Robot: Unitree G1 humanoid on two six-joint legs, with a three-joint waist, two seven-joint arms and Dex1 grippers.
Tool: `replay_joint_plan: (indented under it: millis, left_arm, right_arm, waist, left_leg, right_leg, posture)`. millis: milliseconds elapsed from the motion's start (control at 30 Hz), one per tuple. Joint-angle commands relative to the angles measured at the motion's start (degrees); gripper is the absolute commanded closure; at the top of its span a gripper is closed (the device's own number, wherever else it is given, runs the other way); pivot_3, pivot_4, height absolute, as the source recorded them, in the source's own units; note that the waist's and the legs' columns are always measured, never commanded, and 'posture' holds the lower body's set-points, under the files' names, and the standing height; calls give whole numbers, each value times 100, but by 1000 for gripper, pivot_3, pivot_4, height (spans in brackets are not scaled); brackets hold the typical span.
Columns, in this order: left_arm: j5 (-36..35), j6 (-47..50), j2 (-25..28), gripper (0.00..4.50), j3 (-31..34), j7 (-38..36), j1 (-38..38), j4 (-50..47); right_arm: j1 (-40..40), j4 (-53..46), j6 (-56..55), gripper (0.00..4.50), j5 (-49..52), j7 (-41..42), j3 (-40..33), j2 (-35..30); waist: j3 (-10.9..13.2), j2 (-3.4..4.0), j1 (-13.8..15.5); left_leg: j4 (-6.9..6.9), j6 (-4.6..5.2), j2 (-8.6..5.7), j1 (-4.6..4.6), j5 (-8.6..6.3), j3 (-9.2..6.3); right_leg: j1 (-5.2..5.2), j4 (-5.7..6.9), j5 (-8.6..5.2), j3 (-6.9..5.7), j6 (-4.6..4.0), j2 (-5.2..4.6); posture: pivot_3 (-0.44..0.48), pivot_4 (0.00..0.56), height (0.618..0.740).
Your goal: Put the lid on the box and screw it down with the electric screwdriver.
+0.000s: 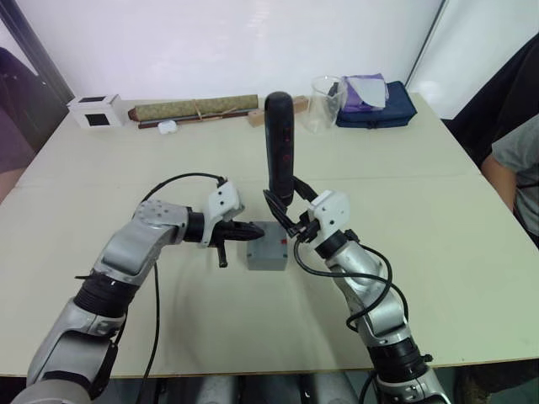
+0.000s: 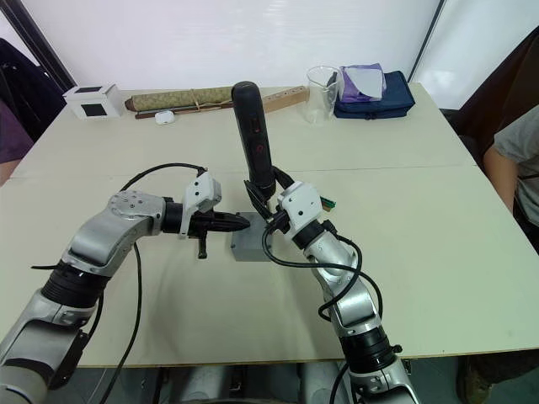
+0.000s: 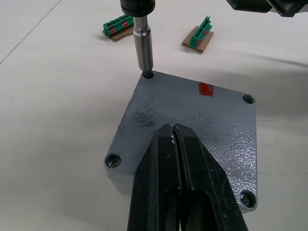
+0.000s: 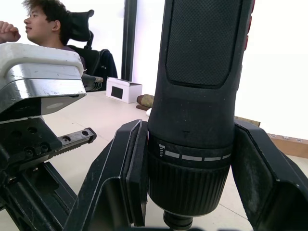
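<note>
So the lid (image 3: 192, 125) is already sitting flat on the box (image 1: 268, 252), which is roughly mid-table, a bit toward the near side. From the left wrist view you can see screw heads in two of the lid's corners, a third corner hole that's hard to read, and a small red mark on the lid's top surface. The electric screwdriver (image 1: 280, 147) stands upright over the box with its metal bit (image 3: 143, 45) down in the fourth corner hole. The right gripper (image 1: 290, 220) has its two fingers clamped around the lower body of the screwdriver, one on each side, just right of the box. The left gripper (image 1: 250, 229) comes in from the left with its fingers pressed together, nothing between them, tips resting over the lid's top. Just past the box sit two small green connectors (image 3: 118, 28) on the table. Way at the far edge there's a white cube (image 1: 98, 110) on the left, a long rolled bundle (image 1: 195, 107), a clear beaker (image 1: 324, 103), and a dark blue pouch (image 1: 375, 108). A person (image 4: 45, 24) sits at the table's left side.
</note>
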Motion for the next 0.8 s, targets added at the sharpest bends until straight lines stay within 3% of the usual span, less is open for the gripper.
replay_joint_plan:
  millis: [33, 467, 800]
  left_arm:
    - [100, -39, 41, 4500, -46, -24, 70, 29]
    - [361, -295, 110, 4500, -295, -121, 334, 67]
    - [426, -349, 73, 4500, -324, -141, 312, 211]
  right_arm:
    - [163, -232, 385, 2370, 186, 22, -128, -48]
    - [317, -420, 1159, 2370, 154, 263, -43, -433]
    - [295, -310, 1546, 2370, 140, 274, -25, -519]
  waist:
    - [-1, -1, 2]
    - [-33, -25, 14]
    - [-120, -45, 16]
  left_leg:
    - [0, 0, 0, 2, 0, 0]
    - [-15, 5, 1, 109, -4, -7]
    - [-23, 6, 2, 113, -4, -11]
  right_leg:
    - [3, 0, 0, 0, 0, 0]
    - [117, -21, -25, -7, -25, -2]
    - [119, -22, -28, -10, -27, -2]
  posture:
    - [0, 150, 740]
    - [0, 150, 740]
    - [0, 150, 740]
